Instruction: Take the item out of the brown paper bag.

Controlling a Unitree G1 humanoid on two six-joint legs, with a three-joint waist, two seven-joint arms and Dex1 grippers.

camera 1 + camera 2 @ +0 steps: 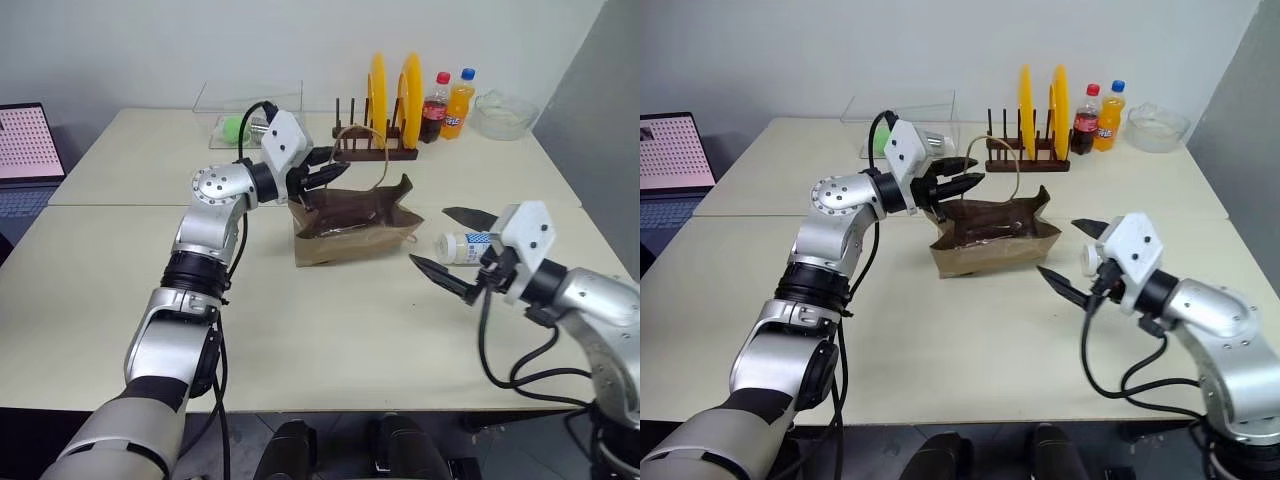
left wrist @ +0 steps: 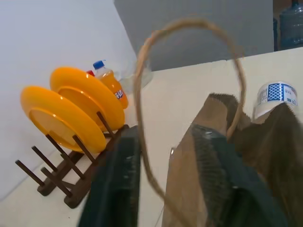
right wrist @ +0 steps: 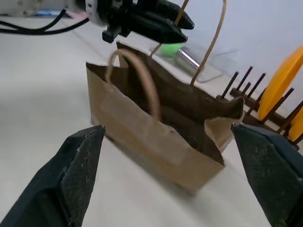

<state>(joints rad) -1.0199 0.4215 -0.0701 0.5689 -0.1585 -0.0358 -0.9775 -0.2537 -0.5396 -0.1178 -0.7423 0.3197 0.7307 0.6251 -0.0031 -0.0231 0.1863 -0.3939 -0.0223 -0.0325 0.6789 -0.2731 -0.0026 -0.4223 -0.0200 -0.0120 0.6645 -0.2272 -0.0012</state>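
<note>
The brown paper bag (image 1: pixel 350 236) stands open-topped in the middle of the table, one handle loop (image 2: pixel 189 28) rising above its rim. My left gripper (image 1: pixel 338 168) hovers level at the bag's back left top edge. Its fingers (image 2: pixel 118 189) are apart, with the handle's lower strand running between them. The item, a small white bottle (image 1: pixel 462 246) with a blue-and-white label, lies on its side on the table just right of the bag, outside it. My right gripper (image 1: pixel 430 237) is wide open with nothing in it, in front of the bottle and facing the bag.
A wooden rack with two yellow plates (image 1: pixel 390 100) stands behind the bag. Cola (image 1: pixel 435 108) and orange soda (image 1: pixel 458 104) bottles and a glass bowl (image 1: pixel 505 112) are at the back right. A clear box (image 1: pixel 240 115) sits at the back left, a laptop (image 1: pixel 25 150) far left.
</note>
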